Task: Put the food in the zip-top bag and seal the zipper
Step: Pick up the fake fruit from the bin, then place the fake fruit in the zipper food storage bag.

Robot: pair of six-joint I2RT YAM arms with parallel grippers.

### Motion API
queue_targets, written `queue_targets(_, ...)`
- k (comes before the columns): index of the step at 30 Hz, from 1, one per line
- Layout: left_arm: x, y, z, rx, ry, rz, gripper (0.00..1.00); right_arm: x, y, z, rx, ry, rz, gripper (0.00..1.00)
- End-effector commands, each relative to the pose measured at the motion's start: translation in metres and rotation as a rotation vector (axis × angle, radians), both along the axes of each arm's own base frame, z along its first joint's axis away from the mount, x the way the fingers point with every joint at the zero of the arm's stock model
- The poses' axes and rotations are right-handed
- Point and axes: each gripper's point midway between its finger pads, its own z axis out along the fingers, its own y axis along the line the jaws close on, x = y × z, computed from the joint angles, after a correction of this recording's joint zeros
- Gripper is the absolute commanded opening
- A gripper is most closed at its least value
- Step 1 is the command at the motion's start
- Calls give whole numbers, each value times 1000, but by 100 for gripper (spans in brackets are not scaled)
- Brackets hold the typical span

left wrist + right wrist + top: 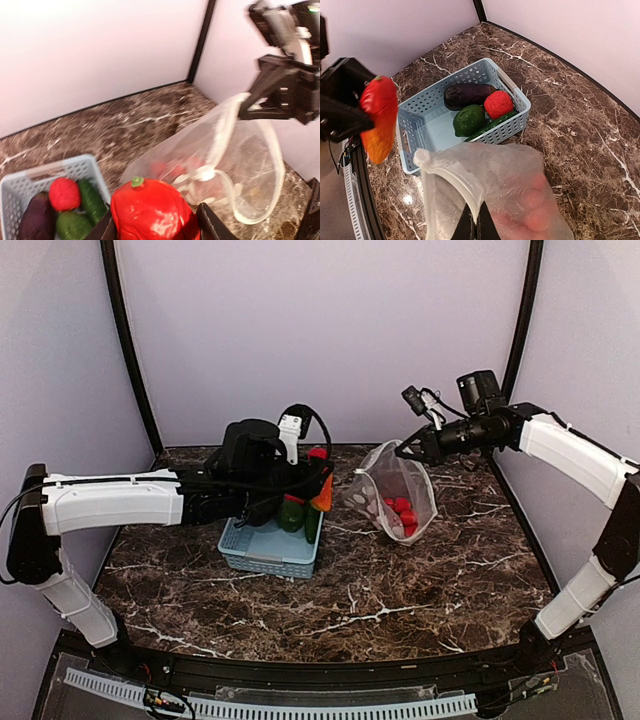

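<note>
Top external view showed the left claw [318,480] closed on a red-and-orange pepper [322,498], lifted over the far right corner of the basket [265,562]. The bag [390,490] lay just to the right of it. The right claw [408,448] was pinched shut on the far, upper part of the bag's rim and held it up, while the lower end sagged to the table with the tomatoes [402,510] already inside. The move to come looked to turn on this: the mouth lay rightward and a little lower from the pepper, with a clear gap between them. The left arm was the one carrying and the nearer to deliver, since the right arm was taken up with the rim. From the left wrist the mouth gaped toward the camera, its zipper [220,140] curving round the opening, so the bag pointed its mouth right, toward the near side. Its long axis ran from that raised rim down to the near right. From the right wrist the pepper hung roughly upright, red end high and orange tip low. My judgement was that it would have to travel right and tip orange end first into the opening. An eggplant [469,94] and green pieces waited in the basket.
</note>
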Motion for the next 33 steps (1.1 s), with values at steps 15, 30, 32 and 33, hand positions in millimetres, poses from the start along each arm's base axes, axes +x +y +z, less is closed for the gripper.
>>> queue_targets(15, -71, -125, 78, -303, -415, -337, 27, -8, 22, 8, -8, 131, 58, 0)
queue_targets(30, -22, -154, 31, -197, -562, -124, 31, -9, 25, 16, 14, 181, 41, 0)
queue_targets(32, -16, -152, 23, -187, -552, -83, 33, -8, 25, 18, 18, 181, 38, 0)
queue_targets(33, -15, -152, 19, -183, -545, -76, 38, -8, 24, 19, 20, 180, 35, 0)
